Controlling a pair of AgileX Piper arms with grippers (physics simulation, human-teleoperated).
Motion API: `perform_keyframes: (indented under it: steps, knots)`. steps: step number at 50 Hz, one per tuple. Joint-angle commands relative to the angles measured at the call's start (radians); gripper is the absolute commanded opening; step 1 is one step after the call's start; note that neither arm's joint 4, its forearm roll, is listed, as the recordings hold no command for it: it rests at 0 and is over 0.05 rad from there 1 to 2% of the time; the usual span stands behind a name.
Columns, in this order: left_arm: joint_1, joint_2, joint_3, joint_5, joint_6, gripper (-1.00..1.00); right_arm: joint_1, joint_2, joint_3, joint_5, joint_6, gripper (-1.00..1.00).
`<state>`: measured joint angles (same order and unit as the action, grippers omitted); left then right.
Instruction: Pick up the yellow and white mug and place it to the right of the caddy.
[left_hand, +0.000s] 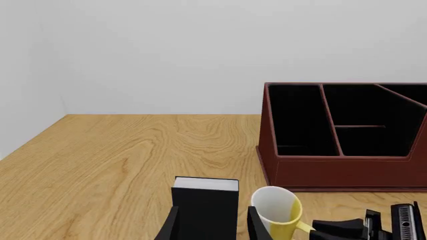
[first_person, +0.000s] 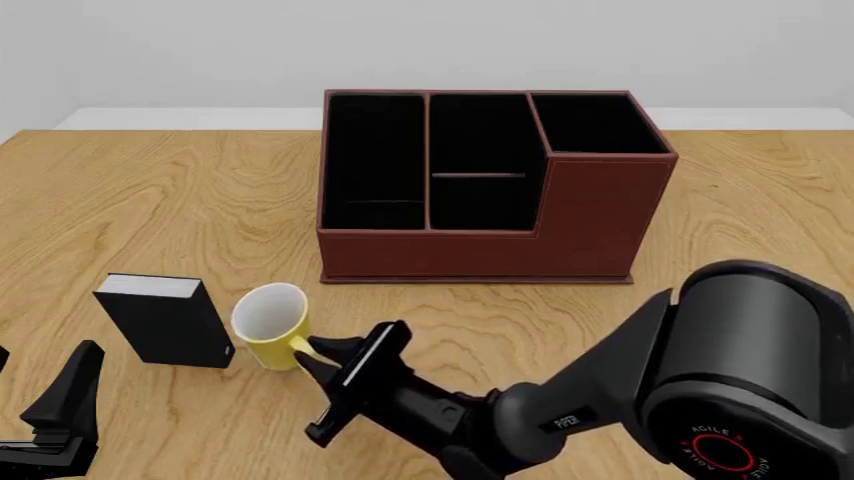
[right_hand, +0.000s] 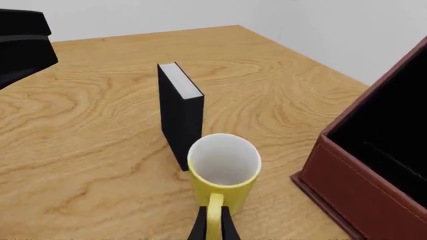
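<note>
On the wooden counter (first_person: 747, 200), in front of the reddish-brown leather-look caddy (first_person: 587, 225) and just beside an upright black block with white top (first_person: 160, 320), stands the small yellow mug with white inside (first_person: 274, 322). The right gripper (right_hand: 213, 224) has its jaws narrowed on the loop handle, probably the best hold: the mug looks light, rigid, glossy, liable to swing. Left gripper (first_person: 54, 415): jaws apart, holding nothing
</note>
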<state>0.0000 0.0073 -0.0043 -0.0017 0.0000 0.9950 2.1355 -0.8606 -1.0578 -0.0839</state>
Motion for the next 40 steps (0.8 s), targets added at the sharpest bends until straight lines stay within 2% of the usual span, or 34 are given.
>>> perform_keyframes:
  steps: [1, 29, 40]
  knots:
    - [0.0, 0.0, 0.0, 0.0, 0.0, 1.0, -0.006, -0.016, 0.017, -0.005, -0.005, -1.0]
    - [0.0, 0.0, 0.0, 0.0, 0.0, 1.0, -0.013, -0.101, 0.082, -0.034, -0.019, -1.0]
    - [0.0, 0.0, 0.0, 0.0, 0.0, 1.0, -0.012, -0.177, 0.121, -0.029, -0.031, -1.0]
